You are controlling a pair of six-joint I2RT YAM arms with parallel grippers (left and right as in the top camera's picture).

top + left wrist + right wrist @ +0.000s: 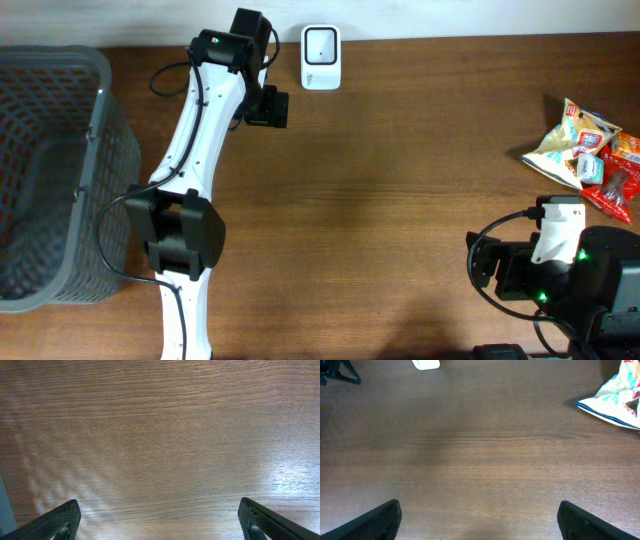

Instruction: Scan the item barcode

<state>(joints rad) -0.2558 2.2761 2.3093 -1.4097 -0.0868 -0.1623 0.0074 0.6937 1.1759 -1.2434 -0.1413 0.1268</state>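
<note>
so the snack bags sit at the right edge of the tabletop. The pile runs roughly upper left to lower right, with one corner poking left. Scanner is top centre. Left claw and right claw are both spread wide, holding nothing.

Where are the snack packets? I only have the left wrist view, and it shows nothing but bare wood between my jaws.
Observer: The snack packets are piled at the right edge of the table, beyond the right arm.
Operator: And the scanner?
Observer: The white scanner sits at the far edge, just right of the jaws of the left arm.
Operator: Is the right arm holding anything?
Observer: No, its jaws stand open over bare wood.
</note>
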